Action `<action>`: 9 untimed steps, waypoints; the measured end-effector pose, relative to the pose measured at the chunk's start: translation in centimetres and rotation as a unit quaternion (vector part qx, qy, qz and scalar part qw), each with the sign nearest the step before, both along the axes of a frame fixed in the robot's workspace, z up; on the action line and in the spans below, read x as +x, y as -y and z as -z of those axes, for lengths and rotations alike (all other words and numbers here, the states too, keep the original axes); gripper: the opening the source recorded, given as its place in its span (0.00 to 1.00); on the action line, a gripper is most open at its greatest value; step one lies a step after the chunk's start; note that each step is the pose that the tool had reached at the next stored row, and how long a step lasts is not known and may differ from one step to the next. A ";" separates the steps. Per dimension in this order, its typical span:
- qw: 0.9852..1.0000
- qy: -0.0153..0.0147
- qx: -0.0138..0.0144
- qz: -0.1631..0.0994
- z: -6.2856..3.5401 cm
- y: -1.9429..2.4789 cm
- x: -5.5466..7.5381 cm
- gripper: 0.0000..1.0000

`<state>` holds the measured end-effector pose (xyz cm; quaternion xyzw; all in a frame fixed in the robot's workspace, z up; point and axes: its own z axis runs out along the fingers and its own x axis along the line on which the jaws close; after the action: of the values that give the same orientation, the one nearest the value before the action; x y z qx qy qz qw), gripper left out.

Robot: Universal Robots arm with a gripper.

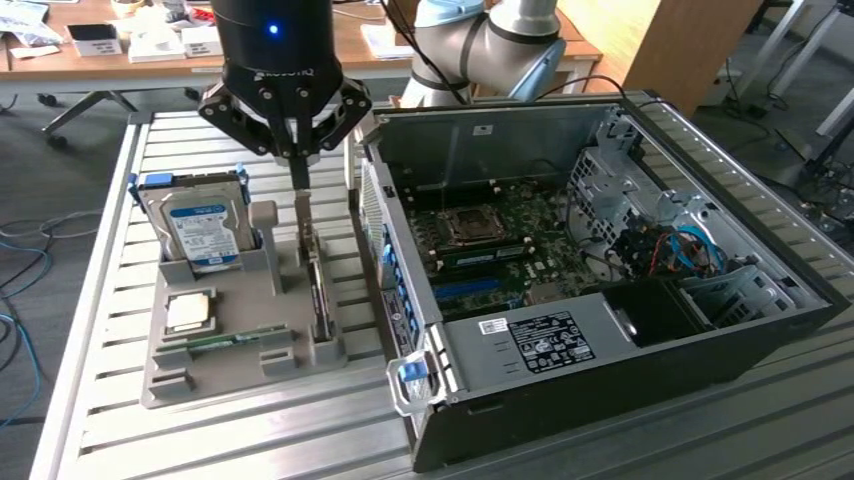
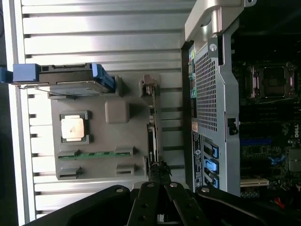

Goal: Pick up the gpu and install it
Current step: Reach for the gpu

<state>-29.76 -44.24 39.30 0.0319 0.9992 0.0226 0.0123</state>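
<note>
A slatted metal surface (image 1: 80,350) carries a grey tray (image 1: 227,372) on the exterior view's left and an open computer case (image 1: 467,150) on the exterior view's right.

At the tray's far left corner a hard drive (image 1: 200,230) with a blue and white label stands upright in blue rails. Nearer than it, a square silver chip (image 1: 188,312) lies flat in a pocket. Nearer still, a narrow green memory stick (image 1: 234,340) lies on its long edge in a slot.

Along the tray's right side, next to the case, the gpu (image 1: 315,290) stands on edge in a long slot and runs from far to near. It is seen edge-on as a thin dark strip, with its pale metal bracket at the far end. It is seated in the tray and has not been lifted out.

Directly above the card's middle hangs the black pincer (image 1: 302,185), pointing straight down. Its two slim fingers are pressed together above the card's top edge. In the wrist view the pincer (image 2: 159,172) overlaps the edge of the gpu (image 2: 151,136), with the tray (image 2: 136,146) under it.

To the right, the case lies on its side with its panel off. A green motherboard (image 1: 494,235) with a bare processor socket shows inside. Behind the case rises the grey arm (image 1: 481,45).
</note>
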 end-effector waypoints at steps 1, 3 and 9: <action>1.000 0.000 0.000 0.000 0.00 0.12 0.0 0.11; 1.000 0.000 0.000 0.000 0.01 0.44 0.0 0.11; 1.000 0.000 0.000 0.000 0.02 0.95 0.0 0.11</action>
<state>-29.76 -45.19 39.28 0.0320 0.9992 0.0226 0.0124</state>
